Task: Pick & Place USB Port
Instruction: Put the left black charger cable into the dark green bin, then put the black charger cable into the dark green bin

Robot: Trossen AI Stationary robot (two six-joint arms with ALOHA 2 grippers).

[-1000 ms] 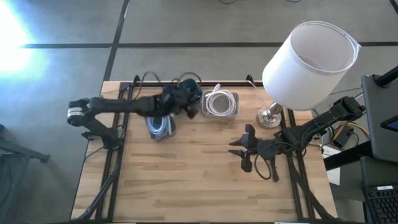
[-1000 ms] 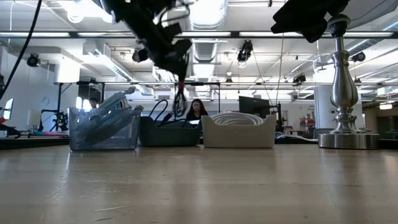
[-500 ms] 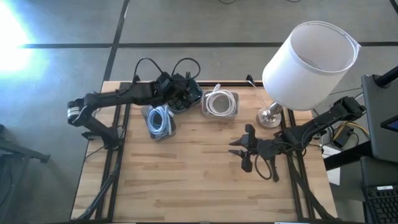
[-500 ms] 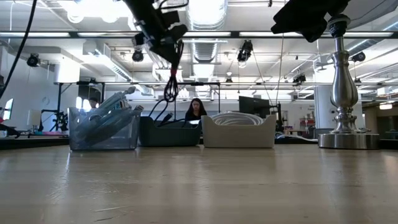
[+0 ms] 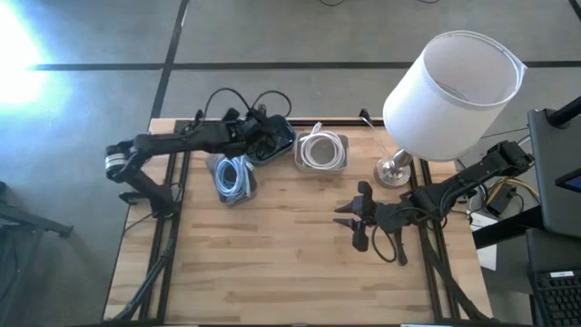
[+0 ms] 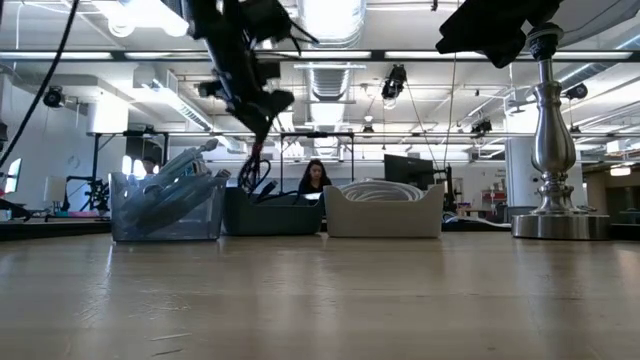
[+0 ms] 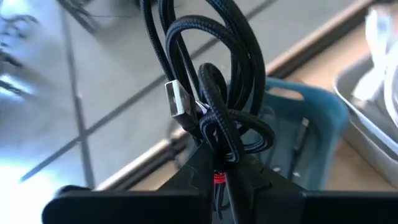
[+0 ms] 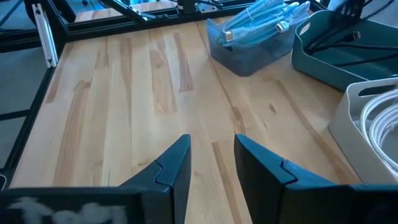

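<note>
My left gripper (image 5: pixel 247 134) is shut on a bundle of black braided USB cable (image 7: pixel 211 81) with a silver plug (image 7: pixel 176 99). It hovers by the teal bin (image 5: pixel 277 138) at the table's far edge. In the high view the cable's loops (image 5: pixel 218 98) stick out past the far edge. In the low view the gripper (image 6: pixel 255 100) is high above the bins. My right gripper (image 5: pixel 356 218) is open and empty above the table's right half, and its wrist view (image 8: pixel 211 163) shows bare wood under it. My left gripper pinches several strands of the looped cable together between its two fingers, at the bundle's gathered part (image 7: pixel 219 163). The loops and the plug stand out beyond the fingertips. In the low view a strand (image 6: pixel 254 165) hangs below the gripper toward the teal bin; whether it is clear of the bin I cannot tell.
A clear bin of light blue cables (image 5: pixel 233 177) stands left of the teal bin, and a pale bin with a coiled white cable (image 5: pixel 320 151) right of it. A lamp with a white shade (image 5: pixel 454 82) stands on its metal base (image 5: pixel 395 169) at the far right.
My left gripper has gone with the black cable toward the table's far and left edges. The cable's loops have come out and now spread past the far edge.
</note>
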